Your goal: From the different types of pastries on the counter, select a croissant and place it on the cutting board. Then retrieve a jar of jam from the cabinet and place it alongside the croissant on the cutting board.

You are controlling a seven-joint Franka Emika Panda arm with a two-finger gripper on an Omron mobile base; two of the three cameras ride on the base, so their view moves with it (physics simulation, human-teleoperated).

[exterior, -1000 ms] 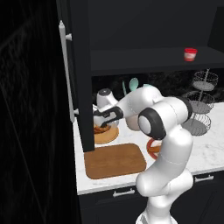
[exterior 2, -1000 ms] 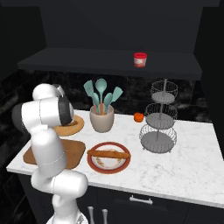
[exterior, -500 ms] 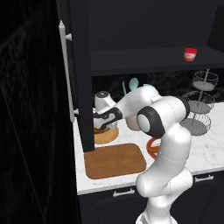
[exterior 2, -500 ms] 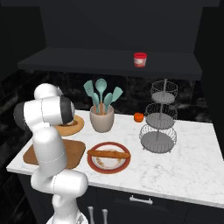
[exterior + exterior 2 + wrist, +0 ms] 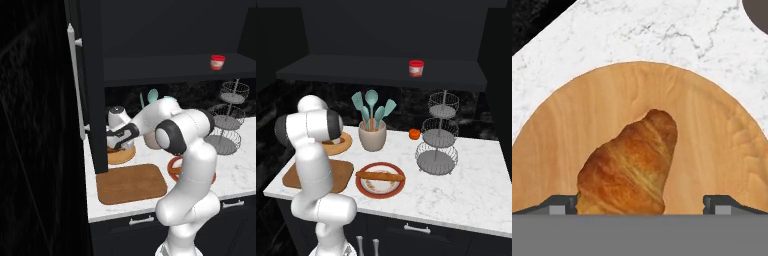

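Hand view: ridged crescent croissant [image 5: 629,167]

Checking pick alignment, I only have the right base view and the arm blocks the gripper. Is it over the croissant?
Observer: Yes. In the hand view the croissant sits between the two fingertips of the gripper, jaws open, nothing held.
Operator: What's it lying on?
Observer: The round wooden plate, not the cutting board; the left base view shows the board bare, just in front of that plate.
Operator: Cabinet door open for the jam?
Observer: Yes. The left base view shows the cabinet door swung open at the left, and the jar of jam stands on the shelf at the right end.
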